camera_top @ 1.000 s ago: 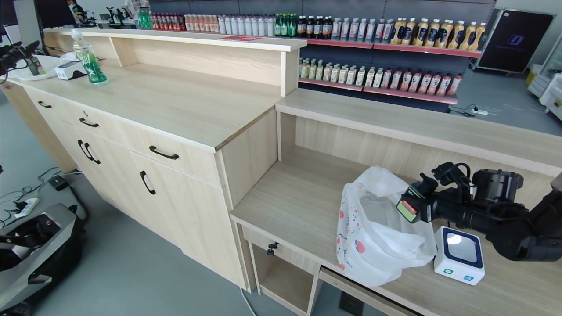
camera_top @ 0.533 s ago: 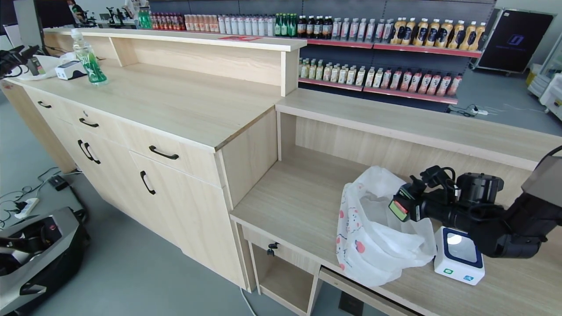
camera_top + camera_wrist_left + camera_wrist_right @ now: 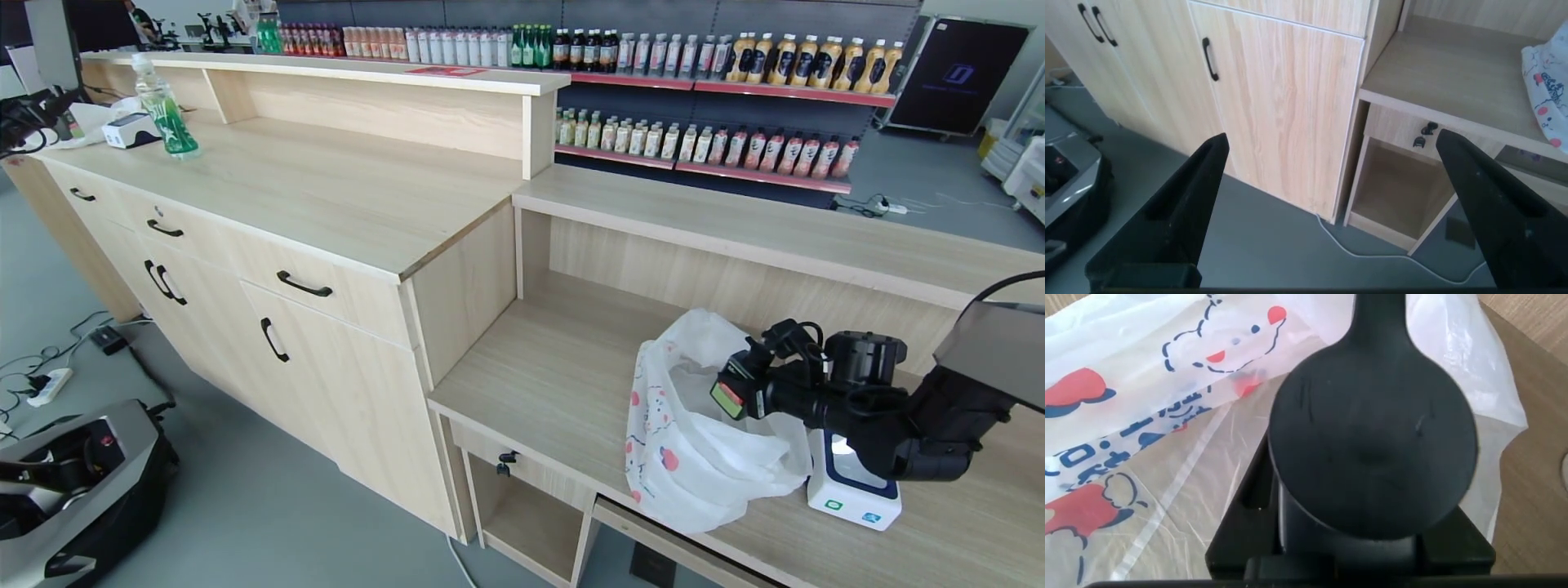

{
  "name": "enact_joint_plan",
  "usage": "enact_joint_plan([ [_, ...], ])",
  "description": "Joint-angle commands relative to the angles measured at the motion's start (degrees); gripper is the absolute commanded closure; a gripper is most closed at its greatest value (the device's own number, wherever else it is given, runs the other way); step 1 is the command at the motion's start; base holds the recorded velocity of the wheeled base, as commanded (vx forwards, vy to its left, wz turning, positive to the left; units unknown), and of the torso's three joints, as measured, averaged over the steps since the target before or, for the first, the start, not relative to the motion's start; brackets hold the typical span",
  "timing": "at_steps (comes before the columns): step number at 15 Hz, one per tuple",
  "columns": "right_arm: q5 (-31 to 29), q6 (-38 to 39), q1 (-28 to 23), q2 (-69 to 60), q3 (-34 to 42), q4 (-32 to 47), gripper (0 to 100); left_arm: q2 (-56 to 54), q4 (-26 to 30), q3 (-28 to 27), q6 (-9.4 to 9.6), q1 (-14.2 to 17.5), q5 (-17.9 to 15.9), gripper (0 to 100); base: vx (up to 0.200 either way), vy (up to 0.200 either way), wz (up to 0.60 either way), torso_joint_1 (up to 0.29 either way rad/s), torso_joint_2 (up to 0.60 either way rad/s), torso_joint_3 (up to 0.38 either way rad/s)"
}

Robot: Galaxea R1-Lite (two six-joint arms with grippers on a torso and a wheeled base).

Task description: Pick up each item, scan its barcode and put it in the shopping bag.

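Note:
My right gripper (image 3: pixel 741 390) is shut on a dark item (image 3: pixel 729 398) with a green and red label. It hangs over the open mouth of the white shopping bag (image 3: pixel 694 457), which has red cartoon prints and stands on the low counter. In the right wrist view the item (image 3: pixel 1372 441) is a black rounded shape right above the bag's plastic (image 3: pixel 1143 482). The white scanner (image 3: pixel 857 502) sits beside the bag, partly hidden behind my right arm. My left gripper (image 3: pixel 1327 212) is open and holds nothing, high above the floor in front of the cabinet doors.
A green bottle (image 3: pixel 167 114) and a second small white device (image 3: pixel 131 131) stand on the tall counter at far left. Shelves of drinks (image 3: pixel 694 98) line the back. A cabinet with black handles (image 3: pixel 304 286) stands left of the low counter (image 3: pixel 555 367).
My right arm has moved left and a little down with the item, over the bag's mouth. It now covers part of the scanner.

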Motion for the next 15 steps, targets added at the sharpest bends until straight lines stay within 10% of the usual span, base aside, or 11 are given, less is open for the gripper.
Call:
enact_joint_plan([
  [1,0.00,0.02,0.25,1.56,-0.87,0.14,100,0.06,0.00,0.00,-0.01,0.00,-0.02,0,0.000,0.000,0.00,0.000,0.00,0.000],
  [9,0.00,0.37,0.60,3.93,-2.89,0.49,100,0.06,0.00,0.00,-0.01,0.00,-0.02,0,0.000,0.000,0.00,0.000,0.00,0.000],
  [10,0.00,0.45,0.60,3.93,-2.98,0.49,0,0.06,0.00,0.00,-0.01,0.00,-0.02,0,0.000,0.000,0.00,0.000,0.00,0.000],
  [15,0.09,0.63,0.25,0.24,-1.93,0.49,0,0.06,0.00,0.00,-0.01,0.00,-0.02,0,0.000,0.000,0.00,0.000,0.00,0.000],
])
